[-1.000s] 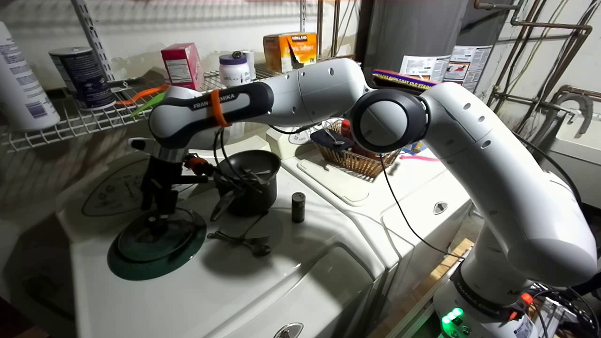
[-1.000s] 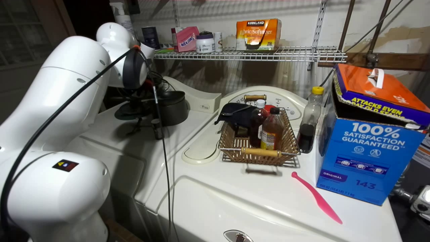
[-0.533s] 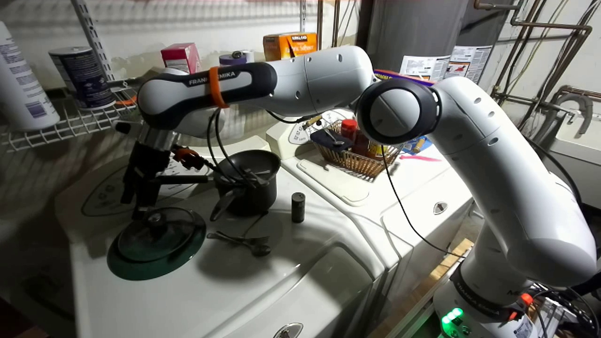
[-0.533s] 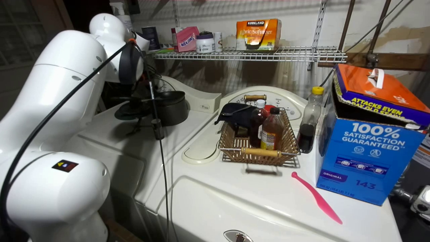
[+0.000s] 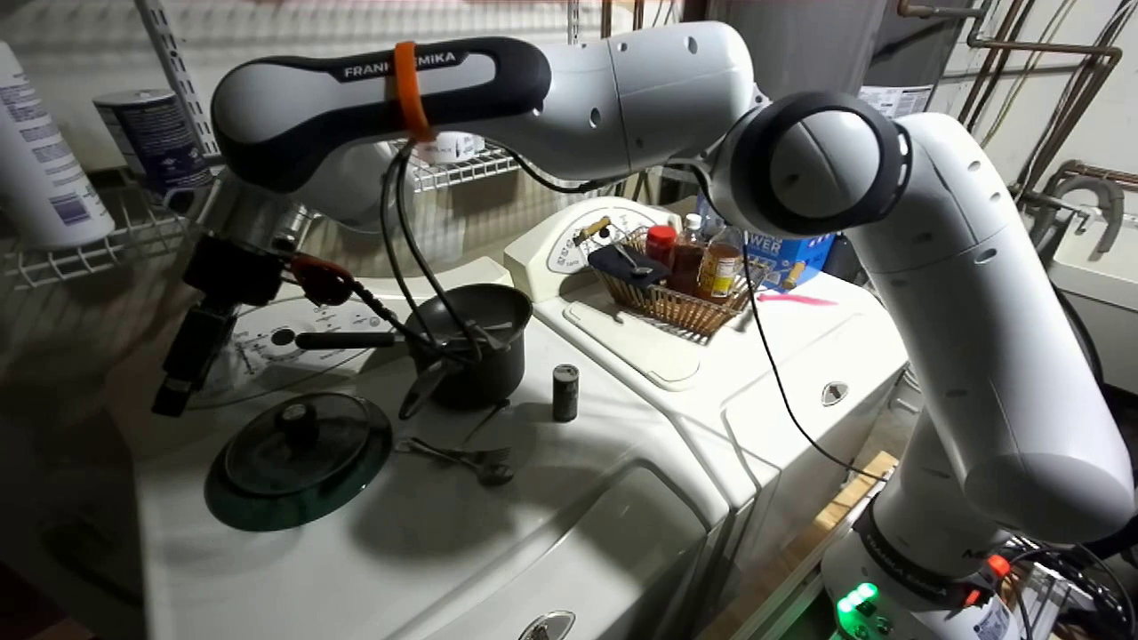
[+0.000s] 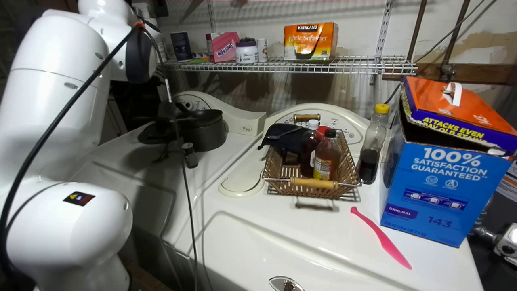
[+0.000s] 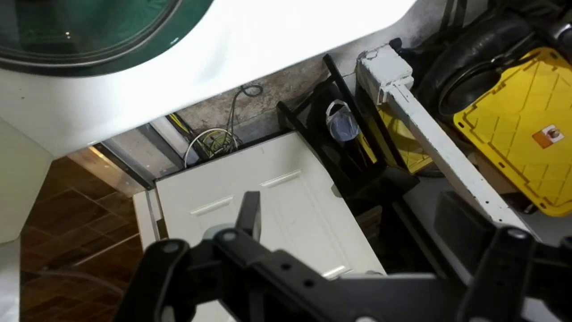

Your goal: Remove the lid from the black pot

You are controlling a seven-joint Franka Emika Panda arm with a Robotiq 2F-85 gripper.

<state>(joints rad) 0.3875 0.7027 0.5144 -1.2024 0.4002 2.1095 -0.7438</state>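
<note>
Jaws spread, empty; lid (image 5: 289, 458) off the black pot (image 5: 489, 369).
Slack cables (image 5: 412, 247) could tip it if the arm (image 5: 658, 107) swings.

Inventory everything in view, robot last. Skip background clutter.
appliances: two, white, side by side
green disc: one, green, on appliance
black pot: one, black, same appliance
lid: one, see-through grey, on green disc
cutlery: several, grey, beside pot
can: one, dark, beside pot
basket: one, brown, other appliance
bottles: at least two, brown, in basket
cloth: one, dark, on basket
clear bottle: one, yellow-capped, beside basket
box: one, blue-orange, beside clear bottle
stick: one, pink, beside box
shelf: one, white, on wall
softener box: one, orange, shelf
jar: one, white, shelf
tube: one, white, shelf
carton: one, pink, shelf
canister: one, dark blue, shelf
tall bottle: one, white, shelf
arm: one, white, above appliances
tool: one, black, open, clear of lid
</note>
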